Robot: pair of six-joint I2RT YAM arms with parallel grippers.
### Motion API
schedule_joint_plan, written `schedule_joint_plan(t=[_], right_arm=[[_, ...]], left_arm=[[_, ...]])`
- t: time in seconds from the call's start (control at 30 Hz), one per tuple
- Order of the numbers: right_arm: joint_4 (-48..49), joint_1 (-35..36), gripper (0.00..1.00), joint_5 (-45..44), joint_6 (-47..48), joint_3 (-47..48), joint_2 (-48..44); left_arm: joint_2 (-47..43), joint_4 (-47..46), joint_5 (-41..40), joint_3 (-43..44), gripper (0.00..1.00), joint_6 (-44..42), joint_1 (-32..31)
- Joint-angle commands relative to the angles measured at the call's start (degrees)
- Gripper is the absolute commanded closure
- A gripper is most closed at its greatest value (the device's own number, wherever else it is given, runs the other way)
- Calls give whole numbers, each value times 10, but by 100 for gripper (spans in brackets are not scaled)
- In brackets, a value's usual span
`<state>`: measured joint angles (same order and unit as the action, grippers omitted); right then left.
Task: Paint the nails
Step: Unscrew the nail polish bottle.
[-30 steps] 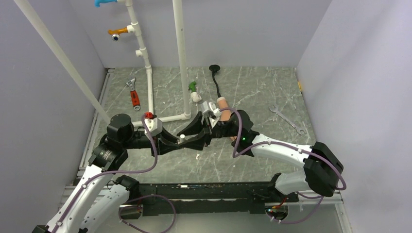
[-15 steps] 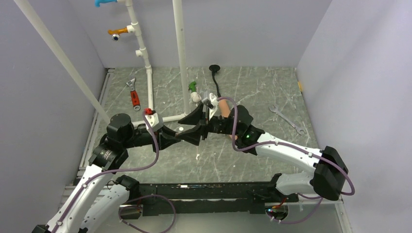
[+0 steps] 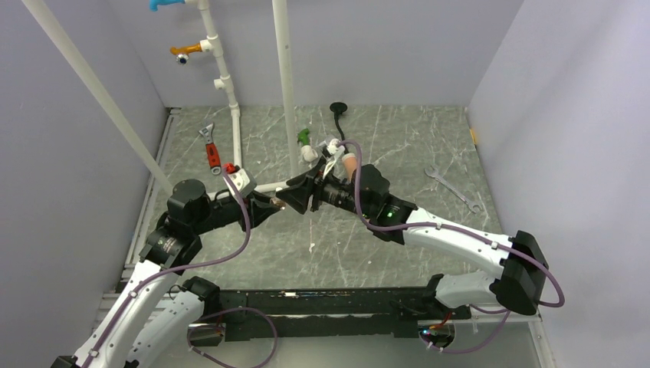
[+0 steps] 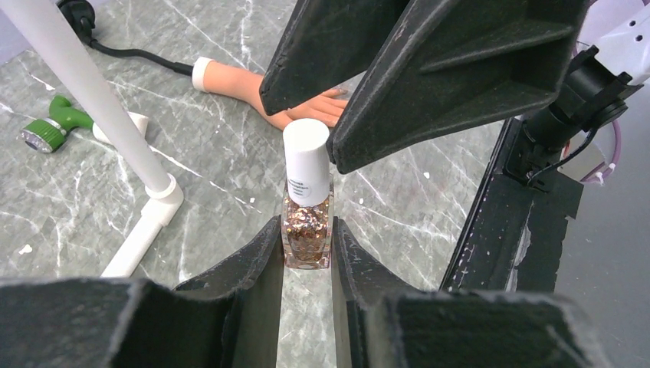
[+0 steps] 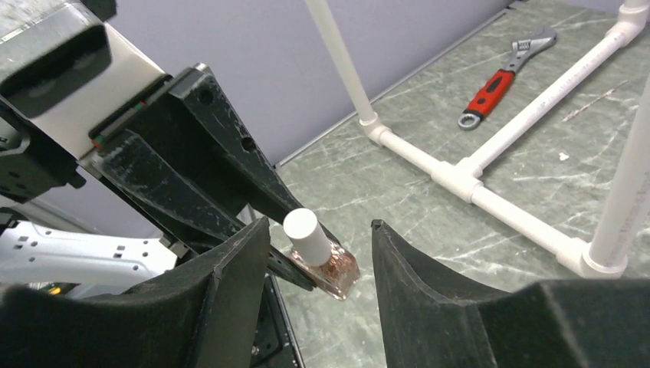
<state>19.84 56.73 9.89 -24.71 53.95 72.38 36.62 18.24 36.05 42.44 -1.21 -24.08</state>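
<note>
My left gripper [image 4: 306, 244] is shut on a small clear polish bottle [image 4: 307, 230] of copper glitter with a white cap [image 4: 306, 159], held above the table. My right gripper [image 5: 320, 244] is open, its two fingers either side of the white cap [image 5: 306, 234] without touching it. From above the two grippers meet at the bottle [image 3: 285, 202]. The peach mannequin hand [image 4: 285, 86] with its black stem [image 4: 138, 52] lies on the table beyond the bottle; its fingers show between my right fingers. It also shows from above [image 3: 349, 164].
A white pipe frame [image 3: 285, 92] stands upright just left of the grippers, with a floor bar [image 5: 490, 199]. A red-handled wrench [image 3: 211, 152] lies at the far left, a green nozzle [image 3: 305, 139] by the pipe, a silver spanner [image 3: 452, 188] at the right.
Both grippers have moved back, toward the pipe. My right gripper was already at the left one and now straddles the bottle's cap.
</note>
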Motion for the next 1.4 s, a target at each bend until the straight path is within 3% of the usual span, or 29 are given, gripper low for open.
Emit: schedule_joint_plan(t=[0.0, 0.43, 0.67, 0.77, 1.37], right_arm=[[7, 14, 47, -29, -1, 39, 10], [3, 25, 60, -28, 5, 58, 43], [32, 26, 87, -4, 17, 30, 32], [52, 26, 94, 19, 27, 15, 29], [337, 26, 98, 248, 95, -104, 16]], left_arm=[[4, -26, -9, 16, 100, 8, -1], [-6, -15, -25, 19, 100, 8, -1], [-2, -9, -25, 23, 100, 8, -1], [0, -5, 1, 24, 100, 3, -1], [19, 1, 180, 37, 100, -12, 0]])
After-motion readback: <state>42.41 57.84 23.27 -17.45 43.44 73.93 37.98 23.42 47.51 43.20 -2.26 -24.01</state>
